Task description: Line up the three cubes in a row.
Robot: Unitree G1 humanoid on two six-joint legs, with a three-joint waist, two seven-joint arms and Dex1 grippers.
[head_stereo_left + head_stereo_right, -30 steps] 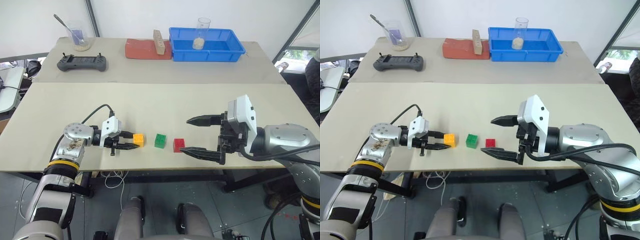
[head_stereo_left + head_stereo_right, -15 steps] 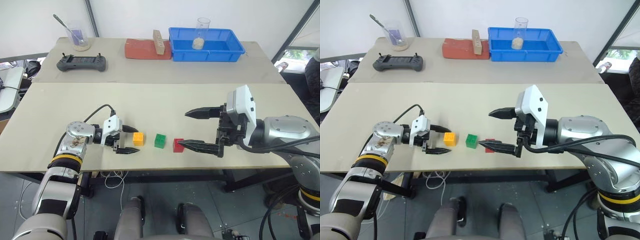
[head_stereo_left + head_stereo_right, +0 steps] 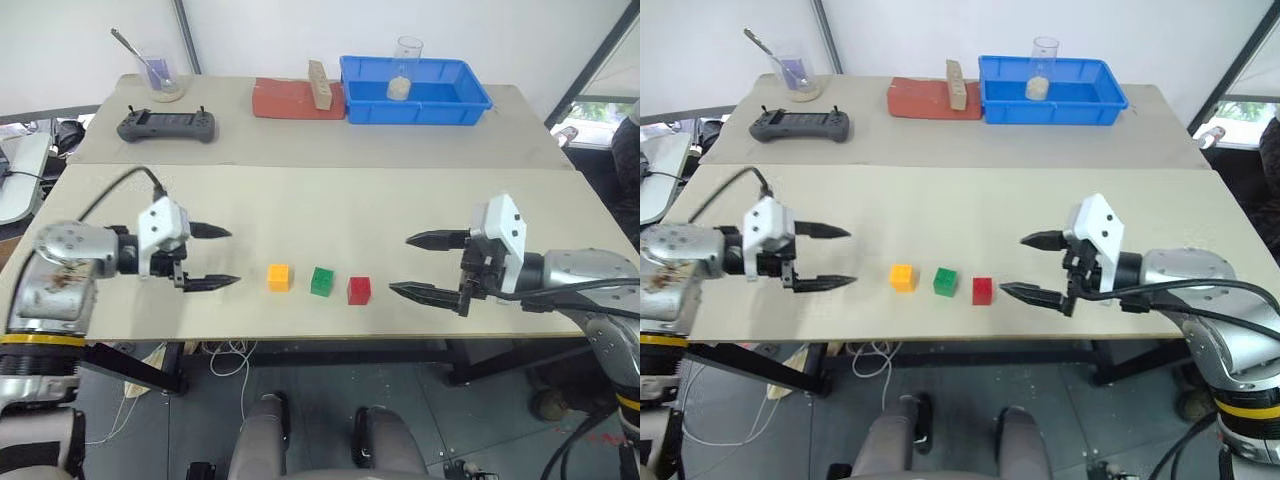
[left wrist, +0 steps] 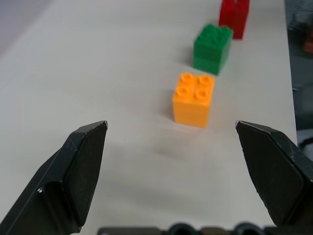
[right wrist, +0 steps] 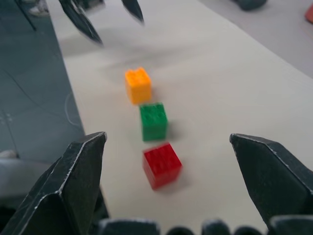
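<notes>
bench (image 3: 400, 215): pale, matt, smooth | orange cube (image 4: 193, 99), green cube (image 4: 212, 48), red cube (image 5: 162, 165): studded plastic, slight sheen | blue tray (image 3: 415, 100): glossy plastic | cup (image 3: 406, 58): clear | block (image 3: 319, 84): raw wood

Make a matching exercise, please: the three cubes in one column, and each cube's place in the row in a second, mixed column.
Things:
1. orange cube
2. green cube
3. red cube

Places:
A. middle of the row
B. end nearest the right hand
C. end nearest the left hand

Pairs: 1-C, 2-A, 3-B
</notes>
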